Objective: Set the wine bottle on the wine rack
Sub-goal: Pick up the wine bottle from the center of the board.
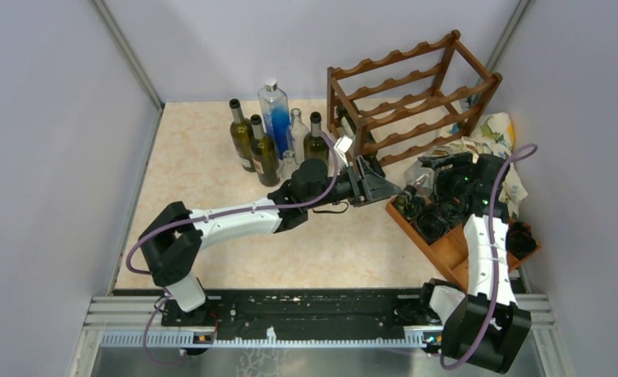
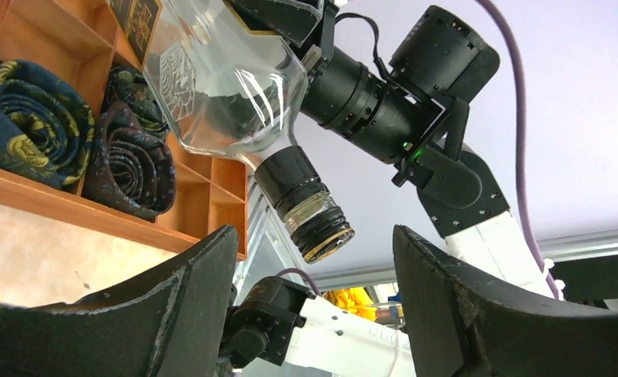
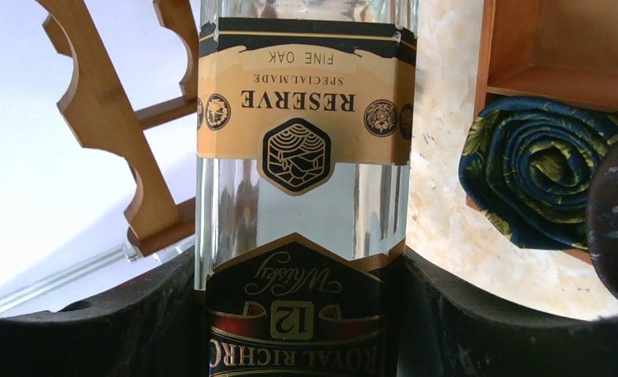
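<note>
- Wine bottle: clear glass, with a tan band reading "Reserve" and a dark label below it. I see it pinched in the right gripper, whose two dark fingers press on its body from either side.
- In the left wrist view, I see the bottle lifted in the air and tilted. Its neck and dark cap point down toward that camera.
- The wine rack is dark reddish-brown wood with wavy rails in several tiers. It stands upright at the far right of the table.
- From overhead, I place the bottle near the front of the rack, by the far end of a wooden tray. It rests on no rail of the rack.
- The left gripper is spread wide and grips nothing. The bottle's cap sits just beyond the gap and touches neither finger.
- The left arm reaches across the table, so its gripper lies close to the right one, in front of the rack.
- The tray's compartments hold rolled neckties, dark blue and patterned.
- A group of bottles stands upright on the table, left of the rack. One of them holds blue liquid.
- A patterned cloth lies to the right of the rack.
</note>
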You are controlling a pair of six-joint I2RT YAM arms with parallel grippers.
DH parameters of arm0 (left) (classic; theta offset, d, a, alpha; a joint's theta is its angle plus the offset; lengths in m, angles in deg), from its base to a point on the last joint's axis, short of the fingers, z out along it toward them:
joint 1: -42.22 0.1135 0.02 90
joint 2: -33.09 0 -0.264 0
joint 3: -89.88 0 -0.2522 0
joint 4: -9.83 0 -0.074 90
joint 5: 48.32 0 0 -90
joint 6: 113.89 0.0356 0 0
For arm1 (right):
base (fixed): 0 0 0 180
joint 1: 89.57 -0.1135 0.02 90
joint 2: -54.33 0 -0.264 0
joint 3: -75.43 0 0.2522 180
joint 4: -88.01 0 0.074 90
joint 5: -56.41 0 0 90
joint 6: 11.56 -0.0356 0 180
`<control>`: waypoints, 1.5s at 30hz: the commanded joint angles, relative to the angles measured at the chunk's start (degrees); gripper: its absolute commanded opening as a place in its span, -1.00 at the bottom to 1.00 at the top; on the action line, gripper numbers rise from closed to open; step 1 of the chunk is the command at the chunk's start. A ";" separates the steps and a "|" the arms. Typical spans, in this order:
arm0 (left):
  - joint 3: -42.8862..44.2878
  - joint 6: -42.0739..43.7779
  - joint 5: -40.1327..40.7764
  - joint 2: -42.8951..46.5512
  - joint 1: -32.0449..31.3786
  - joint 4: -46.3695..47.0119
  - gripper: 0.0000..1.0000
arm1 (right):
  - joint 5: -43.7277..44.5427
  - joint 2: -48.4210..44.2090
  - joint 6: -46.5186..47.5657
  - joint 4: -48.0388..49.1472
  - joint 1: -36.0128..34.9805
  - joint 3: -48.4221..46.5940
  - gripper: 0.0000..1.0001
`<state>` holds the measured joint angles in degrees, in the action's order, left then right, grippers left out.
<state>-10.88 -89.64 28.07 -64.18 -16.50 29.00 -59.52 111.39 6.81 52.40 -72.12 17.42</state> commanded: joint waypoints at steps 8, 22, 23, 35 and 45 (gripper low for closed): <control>3.47 17.04 0.17 5.81 0.23 -10.85 0.57 | -11.05 -1.70 31.29 8.69 1.62 -6.91 -1.00; 0.41 34.76 -1.38 19.55 6.79 -12.47 0.65 | -10.64 8.49 93.26 -27.19 1.62 -21.12 -1.00; -0.06 35.04 -1.59 20.17 7.30 -12.20 0.65 | -9.07 9.68 95.85 -28.42 1.62 -21.70 -1.00; 0.25 43.97 -0.17 26.16 8.05 -12.95 0.66 | 0.59 18.94 105.33 -21.61 -1.74 -22.08 -1.00; -0.64 47.12 4.50 30.16 8.09 -14.58 0.71 | 5.18 26.63 100.06 -11.56 -8.08 -23.61 -1.00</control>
<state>-11.41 -44.66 30.19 -35.83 -8.46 14.88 -54.25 137.22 108.70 32.03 -79.09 -0.38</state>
